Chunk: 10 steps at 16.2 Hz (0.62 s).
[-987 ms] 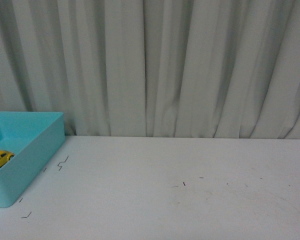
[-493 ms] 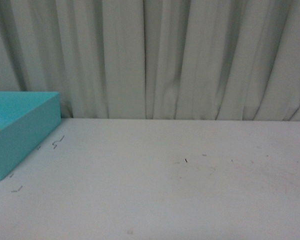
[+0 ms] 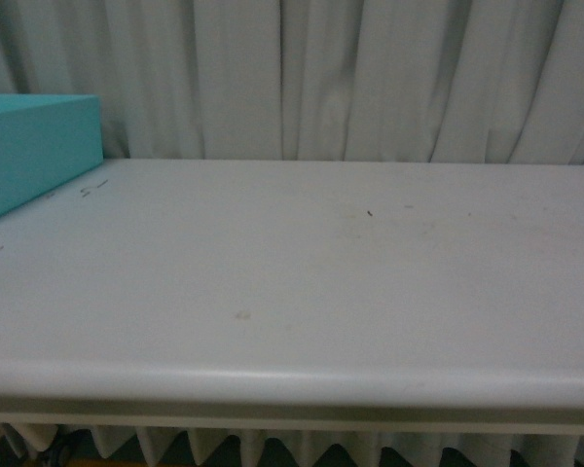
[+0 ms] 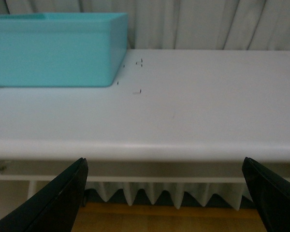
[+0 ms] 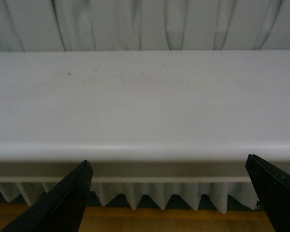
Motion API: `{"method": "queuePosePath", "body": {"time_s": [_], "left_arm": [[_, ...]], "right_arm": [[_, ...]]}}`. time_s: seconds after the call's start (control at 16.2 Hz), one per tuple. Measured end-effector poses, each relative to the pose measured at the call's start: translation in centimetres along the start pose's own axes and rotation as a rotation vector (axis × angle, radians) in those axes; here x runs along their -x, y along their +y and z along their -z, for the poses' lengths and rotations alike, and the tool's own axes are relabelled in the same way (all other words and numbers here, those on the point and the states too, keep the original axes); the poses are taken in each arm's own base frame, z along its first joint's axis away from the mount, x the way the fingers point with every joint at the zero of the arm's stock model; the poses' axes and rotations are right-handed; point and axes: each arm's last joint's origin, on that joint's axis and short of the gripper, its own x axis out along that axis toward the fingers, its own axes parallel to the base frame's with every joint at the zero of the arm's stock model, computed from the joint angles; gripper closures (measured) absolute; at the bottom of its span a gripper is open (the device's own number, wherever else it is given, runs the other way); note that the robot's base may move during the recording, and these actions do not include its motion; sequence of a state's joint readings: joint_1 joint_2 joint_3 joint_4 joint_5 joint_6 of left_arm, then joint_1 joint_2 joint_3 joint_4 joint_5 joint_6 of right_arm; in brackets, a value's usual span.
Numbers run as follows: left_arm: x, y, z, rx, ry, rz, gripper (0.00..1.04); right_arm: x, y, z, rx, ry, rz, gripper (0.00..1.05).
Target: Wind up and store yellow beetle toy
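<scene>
I see a white bench (image 3: 302,282) with a gray curtain (image 3: 370,78) hanging behind it. A blue-green box (image 3: 34,146) sits on the bench at the far left, and from the front I only see its outside wall. I cannot see the yellow beetle toy in any view, so I cannot tell where it is; the inside of the box is hidden from me.

My left tool (image 4: 166,195) hangs in front of the bench edge, lower than the top, near the box (image 4: 53,48). Its 2 dark fingers (image 4: 58,200) are wide apart and hold nothing.

My right tool (image 5: 169,195) also hangs in front of the bench edge (image 5: 145,150), further along from the box. Its 2 dark fingers (image 5: 63,203) are wide apart too, with nothing between them.

Small dark marks (image 4: 139,63) dot the bench top beside the box. Under the bench I see a brown floor (image 4: 159,220) and the bottom of the curtain.
</scene>
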State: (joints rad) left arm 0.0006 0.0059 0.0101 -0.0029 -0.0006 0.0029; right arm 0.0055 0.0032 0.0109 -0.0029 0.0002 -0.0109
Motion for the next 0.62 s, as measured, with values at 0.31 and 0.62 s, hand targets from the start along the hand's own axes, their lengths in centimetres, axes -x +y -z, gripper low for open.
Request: {"method": "queuePosePath", "body": {"time_s": [0.31,0.62], "left_arm": [[0.00,0.00,0.00,0.000,0.000,0.000,0.07],[0.00,0.00,0.00,0.000,0.000,0.000,0.07]], "right_arm": [[0.00,0.00,0.00,0.000,0.000,0.000,0.07],[0.00,0.00,0.01,-0.001,0.001,0.000,0.07]]}}
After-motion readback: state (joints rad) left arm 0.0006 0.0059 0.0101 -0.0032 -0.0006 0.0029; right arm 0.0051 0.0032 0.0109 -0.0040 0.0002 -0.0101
